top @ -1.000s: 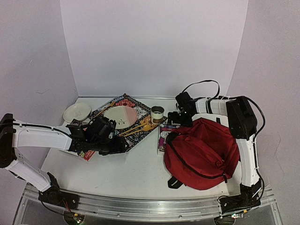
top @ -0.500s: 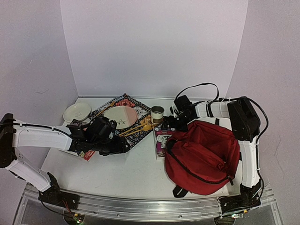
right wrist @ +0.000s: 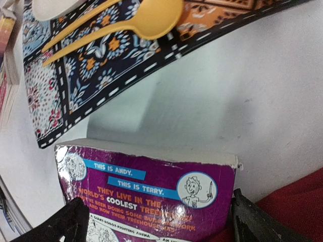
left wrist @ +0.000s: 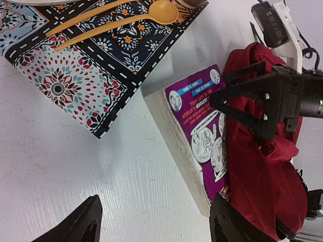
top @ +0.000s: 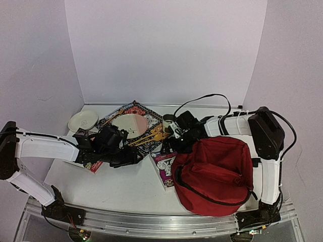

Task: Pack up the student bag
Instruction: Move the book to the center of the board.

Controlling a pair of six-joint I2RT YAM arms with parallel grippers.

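- student bag [top: 217,174]: dark red with black trim, lies slumped on the right half of the table [top: 121,186], in front of the right arm's base; it also shows at the right of the left wrist view [left wrist: 262,171] and as a red corner in the right wrist view [right wrist: 298,196].
- purple book [top: 165,166]: flat on the table, right against the bag's left side; in the left wrist view [left wrist: 202,136] red fabric overlaps its far long edge. The cover is cartoon print [right wrist: 151,191].
- right gripper [top: 170,143]: reaches across to the bag's upper-left corner, low over the book, jaws spread wide with the book's top edge between them [right wrist: 156,217]; cannot tell if the fingers touch it. Nothing is pinched.
- left gripper [top: 132,159]: to the left of the book, over bare table by the mat's near corner, jaws apart and nothing between them [left wrist: 154,222].
- patterned mat [top: 133,128]: behind the book, turned like a diamond.
- pale plate [top: 129,125]: on the mat.
- yellow spoon [top: 151,136]: on the mat's right edge beside a second yellow utensil [right wrist: 116,25].
- small cup [top: 169,121]: just past the mat's right corner.
- white dish [top: 83,121]: far left, near the back wall.
- red book [top: 93,165]: partly under the left arm.
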